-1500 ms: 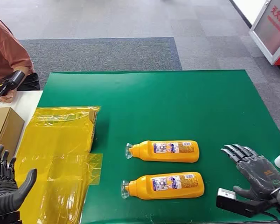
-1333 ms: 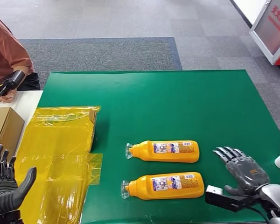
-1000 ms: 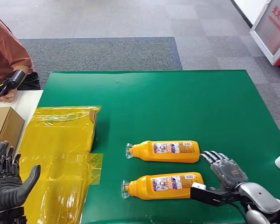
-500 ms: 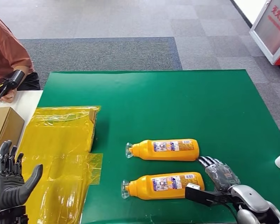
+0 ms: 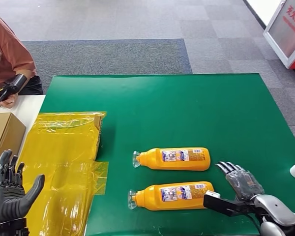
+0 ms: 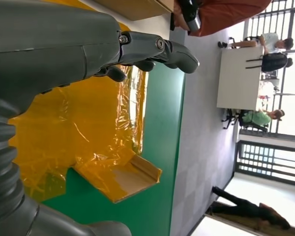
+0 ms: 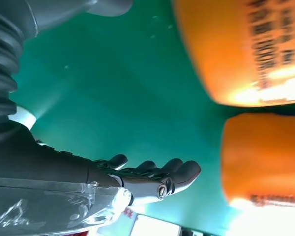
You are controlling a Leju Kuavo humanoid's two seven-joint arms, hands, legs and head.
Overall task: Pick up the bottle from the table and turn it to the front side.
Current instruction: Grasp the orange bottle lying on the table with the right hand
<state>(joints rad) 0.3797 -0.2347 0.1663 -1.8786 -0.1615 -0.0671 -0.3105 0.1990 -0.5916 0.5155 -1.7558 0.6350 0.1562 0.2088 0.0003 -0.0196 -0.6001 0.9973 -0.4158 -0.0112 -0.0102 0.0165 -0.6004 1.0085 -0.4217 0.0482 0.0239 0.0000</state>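
the two orange bottles lie side by side in the lower middle of the frame, so the right hand (image 5: 239,183), open with nothing in it beside the near bottle (image 5: 172,195), could bump the far bottle (image 5: 172,159) or roll its own away. the left hand (image 5: 10,192) is open too, lower left. the green table (image 5: 198,103) fills the middle, grey floor (image 5: 138,24) lies above, and yellow plastic wrap (image 5: 60,157) sits at the left.
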